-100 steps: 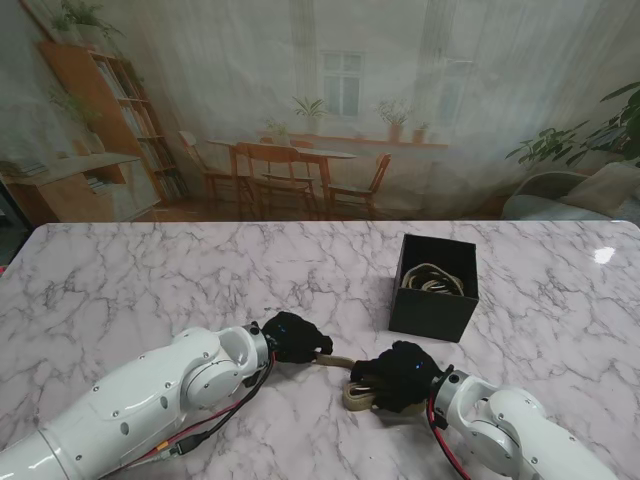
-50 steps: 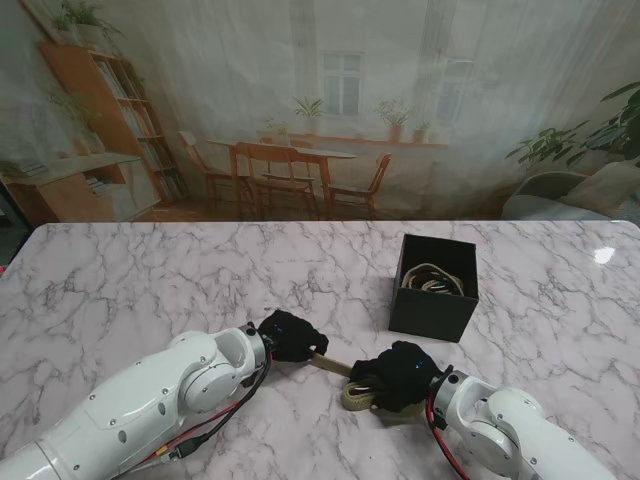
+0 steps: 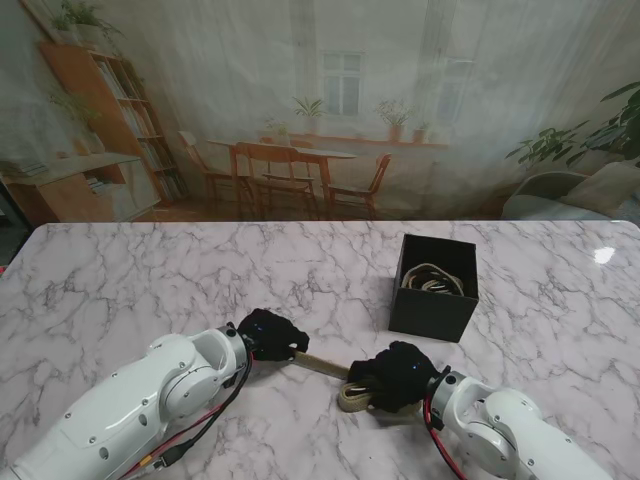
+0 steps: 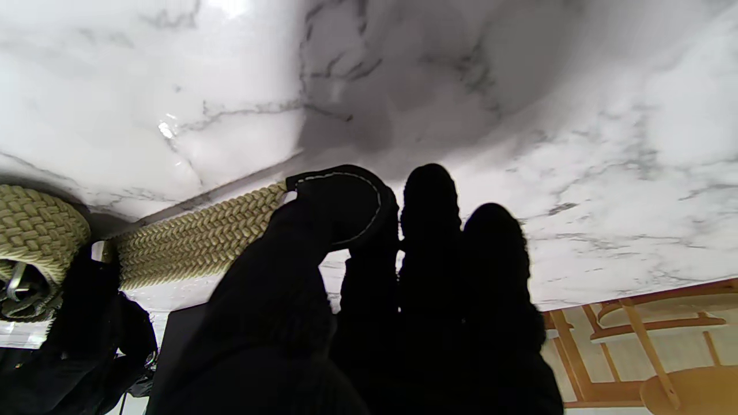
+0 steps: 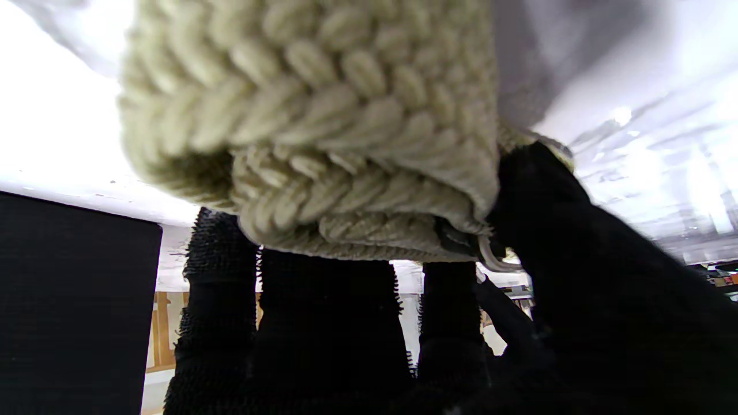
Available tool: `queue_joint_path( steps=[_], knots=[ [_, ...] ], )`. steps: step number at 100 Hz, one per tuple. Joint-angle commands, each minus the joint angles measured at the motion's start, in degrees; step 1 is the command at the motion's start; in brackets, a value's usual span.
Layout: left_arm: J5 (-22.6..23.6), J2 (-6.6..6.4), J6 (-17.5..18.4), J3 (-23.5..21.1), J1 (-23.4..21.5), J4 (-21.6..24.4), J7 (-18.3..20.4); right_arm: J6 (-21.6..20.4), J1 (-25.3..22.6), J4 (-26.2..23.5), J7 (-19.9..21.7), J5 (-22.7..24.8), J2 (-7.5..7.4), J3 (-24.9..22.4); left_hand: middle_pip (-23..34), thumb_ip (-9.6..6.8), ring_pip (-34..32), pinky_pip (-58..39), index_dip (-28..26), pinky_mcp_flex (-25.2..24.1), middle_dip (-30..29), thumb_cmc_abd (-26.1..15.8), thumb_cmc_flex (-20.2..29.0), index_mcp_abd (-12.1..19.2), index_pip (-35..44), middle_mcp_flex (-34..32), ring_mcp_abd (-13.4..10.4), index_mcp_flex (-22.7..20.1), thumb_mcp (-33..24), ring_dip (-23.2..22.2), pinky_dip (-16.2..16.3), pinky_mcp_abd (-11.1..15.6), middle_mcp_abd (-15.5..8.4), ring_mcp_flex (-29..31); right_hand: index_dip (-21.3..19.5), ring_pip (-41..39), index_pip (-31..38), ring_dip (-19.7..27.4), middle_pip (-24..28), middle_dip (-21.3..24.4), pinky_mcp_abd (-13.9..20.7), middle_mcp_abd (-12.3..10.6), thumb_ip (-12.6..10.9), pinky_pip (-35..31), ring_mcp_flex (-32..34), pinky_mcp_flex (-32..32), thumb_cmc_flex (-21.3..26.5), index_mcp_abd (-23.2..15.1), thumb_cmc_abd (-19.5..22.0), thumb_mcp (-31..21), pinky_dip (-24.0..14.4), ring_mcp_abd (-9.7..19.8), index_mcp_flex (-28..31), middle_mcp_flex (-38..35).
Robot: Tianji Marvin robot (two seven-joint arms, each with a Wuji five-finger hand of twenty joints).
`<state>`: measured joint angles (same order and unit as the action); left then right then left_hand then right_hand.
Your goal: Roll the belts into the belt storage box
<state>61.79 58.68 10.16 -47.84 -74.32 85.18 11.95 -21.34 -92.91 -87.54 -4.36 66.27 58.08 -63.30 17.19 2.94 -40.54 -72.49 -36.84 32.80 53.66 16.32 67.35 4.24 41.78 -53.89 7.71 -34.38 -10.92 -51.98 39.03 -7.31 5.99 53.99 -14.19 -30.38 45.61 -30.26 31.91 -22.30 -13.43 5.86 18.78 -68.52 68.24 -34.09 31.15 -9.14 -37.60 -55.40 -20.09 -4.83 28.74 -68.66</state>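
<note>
A beige braided belt (image 3: 325, 366) lies stretched on the marble between my two hands. My left hand (image 3: 268, 337), in a black glove, is shut on the belt's dark-tipped end (image 4: 340, 199). My right hand (image 3: 397, 376) is shut on the partly rolled coil (image 5: 323, 127) of the same belt (image 4: 196, 239), near the table's front edge. The black belt storage box (image 3: 434, 287) stands beyond the right hand, with another rolled belt (image 3: 433, 279) inside.
The marble table (image 3: 150, 280) stretches wide to the left and far side. The black box wall (image 5: 69, 300) shows close beside the right fingers. A printed room backdrop hangs behind the table.
My left hand has slid to the left with the belt's end, and more straight belt now shows between the hands. The right hand stayed almost in place on the coil.
</note>
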Motion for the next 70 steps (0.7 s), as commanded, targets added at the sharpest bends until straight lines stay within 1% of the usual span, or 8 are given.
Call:
queue_joint_path(
  steps=[1,28,41,52,55,59,64,70],
  knots=[
    [0.78,-1.22,-0.38,-0.99,-0.57,-0.4,1.34,0.45,-0.93,1.54,0.63,0.31,-0.45,0.16,1.24,-2.51,-2.1,-3.21,-2.53,0.98,0.99,0.29,5.51,-1.7,9.25,-1.6,0.14,-4.71,-4.12,-0.98,1.49,2.49,0.67,1.6,0.14,1.12,3.01,1.49,2.85,0.63,0.56,-9.94,-4.01,-0.83,0.84,-0.03,6.0,0.99,2.73,-7.46,-0.26,4.69,0.64,-4.48],
    [2.23,-1.43,-0.09,-3.18,-2.18,-0.01,1.75,-0.06,-0.52,2.1,0.13,0.04,-0.43,0.5,1.28,-2.5,-2.3,-3.18,-2.59,0.89,1.03,0.27,5.42,-1.8,9.21,-1.52,0.12,-4.67,-4.3,-1.12,1.69,2.47,0.83,1.55,1.13,1.1,-4.09,1.47,2.76,0.56,0.4,-9.62,-4.1,-0.7,0.9,0.02,6.64,-4.08,2.54,-7.43,-0.09,4.36,-12.07,-4.72],
    [2.45,-1.5,-0.11,-3.44,-2.36,0.15,2.23,-0.14,-0.41,2.37,-0.22,-0.05,-0.4,0.62,1.32,-2.47,-2.29,-3.2,-2.63,0.89,1.04,0.43,5.35,-1.71,9.21,-1.62,0.03,-4.68,-4.36,-1.11,1.81,2.43,0.38,1.48,0.98,1.17,-4.44,1.48,2.56,0.39,0.71,-9.82,-4.08,-0.7,0.92,-0.17,6.59,-2.26,2.38,-7.34,-0.02,4.56,-16.16,-4.81],
    [2.6,-1.54,-0.06,-3.72,-2.56,0.4,2.56,0.05,-0.44,2.45,-0.45,-0.15,-0.37,0.69,1.31,-2.46,-2.3,-3.19,-2.65,0.9,1.02,0.37,5.27,-1.77,9.17,-1.51,0.13,-4.67,-4.39,-1.1,1.87,2.42,1.01,1.52,0.68,1.15,-3.57,1.47,2.54,0.28,0.72,-10.15,-4.0,-0.66,1.02,-0.26,6.14,4.11,2.18,-7.47,0.06,4.85,-17.59,-4.9],
    [2.64,-1.54,-0.01,-3.76,-2.58,0.43,2.6,0.11,-0.45,2.47,-0.54,-0.12,-0.36,0.69,1.38,-2.49,-2.3,-3.18,-2.65,0.91,1.06,0.49,5.4,-1.77,9.16,-1.72,0.1,-4.65,-4.46,-1.08,1.89,2.41,-0.45,1.53,0.59,1.14,-3.25,1.47,2.54,0.27,0.75,-10.17,-3.98,-0.65,1.07,-0.28,6.01,4.98,2.16,-7.52,0.08,4.91,-17.22,-4.88],
    [2.63,-1.55,0.03,-3.79,-2.57,0.44,2.67,0.16,-0.51,2.37,-0.42,-0.17,-0.35,0.63,1.26,-2.49,-2.28,-3.16,-2.66,0.9,1.0,0.29,5.29,-1.79,9.14,-1.51,0.01,-4.65,-4.47,-1.06,1.92,2.39,0.95,1.5,0.36,1.16,-2.47,1.47,2.58,0.28,0.59,-10.16,-3.96,-0.57,1.04,-0.16,5.93,5.99,2.1,-7.58,0.12,4.85,-15.3,-4.88],
    [2.62,-1.56,0.04,-3.84,-2.59,0.47,2.76,0.24,-0.51,2.34,-0.36,-0.19,-0.35,0.63,1.32,-2.48,-2.29,-3.12,-2.68,0.86,1.06,0.46,5.38,-1.79,9.1,-1.75,0.01,-4.57,-4.47,-1.03,1.95,2.38,-0.72,1.51,-0.25,1.23,-0.69,1.5,2.68,0.3,0.71,-10.2,-3.93,-0.59,1.02,-0.25,5.78,8.22,2.0,-7.69,0.14,4.93,-10.06,-4.92],
    [2.66,-1.55,0.03,-3.93,-2.64,0.47,2.73,0.25,-0.48,2.34,-0.31,-0.25,-0.34,0.64,1.16,-2.49,-2.28,-3.09,-2.72,0.82,1.05,0.4,5.36,-1.88,9.1,-1.67,0.01,-4.54,-4.47,-1.0,1.98,2.37,0.08,1.48,-1.38,1.26,1.89,1.52,2.78,0.38,0.57,-10.28,-3.88,-0.54,1.05,-0.21,5.75,5.45,1.94,-7.89,0.2,5.02,-2.16,-4.87]
  ],
)
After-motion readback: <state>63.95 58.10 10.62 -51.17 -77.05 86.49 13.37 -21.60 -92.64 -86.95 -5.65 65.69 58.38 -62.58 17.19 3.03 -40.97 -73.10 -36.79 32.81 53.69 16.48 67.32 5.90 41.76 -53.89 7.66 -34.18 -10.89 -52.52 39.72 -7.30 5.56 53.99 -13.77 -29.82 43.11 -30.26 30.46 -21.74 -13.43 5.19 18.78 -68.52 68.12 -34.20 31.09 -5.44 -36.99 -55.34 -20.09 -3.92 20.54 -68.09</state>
